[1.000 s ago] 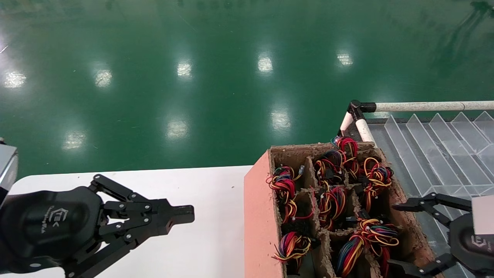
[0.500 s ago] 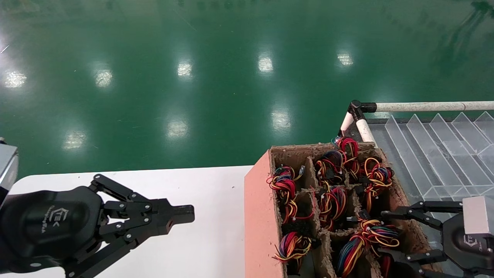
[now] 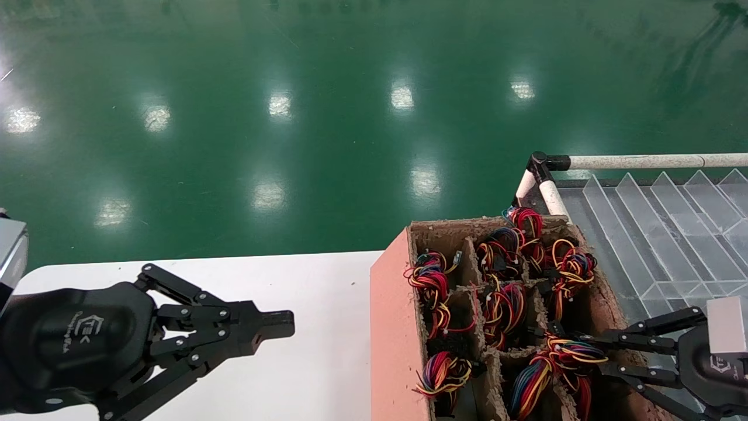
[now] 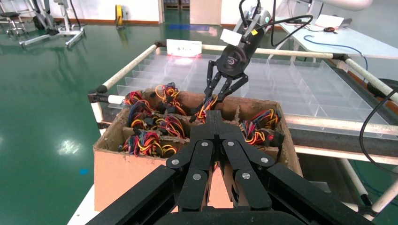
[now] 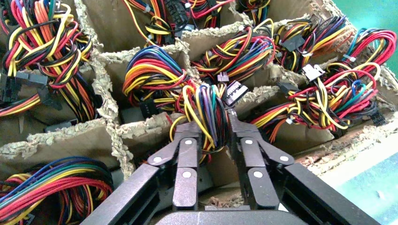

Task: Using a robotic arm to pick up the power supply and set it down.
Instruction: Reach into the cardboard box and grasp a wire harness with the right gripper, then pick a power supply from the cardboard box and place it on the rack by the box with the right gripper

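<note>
Now closed in on a wire bundle [image 5: 206, 115] in the cardboard box [image 3: 397, 327]: right gripper [image 3: 575, 345], jaws pinching it. Parked over the counter [image 3: 315, 292], jaws together: left gripper [image 3: 280, 324].

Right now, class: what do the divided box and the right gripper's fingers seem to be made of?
Divided box: likely cardboard or pulp, matte, with ragged fibrous edges. Right gripper fingers: apparently black metal or hard plastic, satin, riveted links, closed around a wire bundle.

Grey metal bodies of the power supplies lie hidden beneath coloured wire coils [image 3: 429, 278] inside the brown divided cardboard box [image 3: 392, 327], whose near end the head view crops. The black scissor-link right gripper [image 5: 215, 136] has its fingertips buried in one wire bundle [image 5: 206, 115].
</note>
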### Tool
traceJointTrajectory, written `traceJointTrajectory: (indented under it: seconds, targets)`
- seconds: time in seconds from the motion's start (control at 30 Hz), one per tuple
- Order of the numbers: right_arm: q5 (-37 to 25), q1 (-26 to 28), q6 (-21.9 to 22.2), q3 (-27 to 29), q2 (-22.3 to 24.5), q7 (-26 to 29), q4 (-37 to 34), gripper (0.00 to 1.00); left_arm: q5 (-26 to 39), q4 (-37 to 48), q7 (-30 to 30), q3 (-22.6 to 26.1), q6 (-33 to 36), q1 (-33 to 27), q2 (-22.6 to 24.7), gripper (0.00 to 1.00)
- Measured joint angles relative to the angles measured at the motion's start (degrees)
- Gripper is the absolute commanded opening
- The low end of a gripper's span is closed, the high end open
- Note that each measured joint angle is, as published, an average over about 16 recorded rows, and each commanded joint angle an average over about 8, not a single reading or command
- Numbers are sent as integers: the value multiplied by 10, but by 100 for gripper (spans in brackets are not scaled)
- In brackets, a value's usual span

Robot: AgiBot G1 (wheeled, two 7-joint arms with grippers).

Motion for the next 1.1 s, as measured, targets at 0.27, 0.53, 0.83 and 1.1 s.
traceJointTrajectory:
  seconds: [0.27, 0.53, 0.83, 1.1]
  targets:
    - [11, 3, -8, 5, 6, 1, 3, 0, 0, 0, 0, 0, 0, 0, 0, 0]
    - [50, 11, -21, 22, 12, -2, 5, 0, 0, 0, 0, 1, 0, 0, 0, 0]
    - [131, 25, -41, 60, 21, -17, -29, 0, -1, 0, 0, 1, 0, 0, 0, 0]
    - [195, 53, -55, 91, 28, -26, -71, 0, -1, 0, 1, 1, -1, 0, -1, 0]
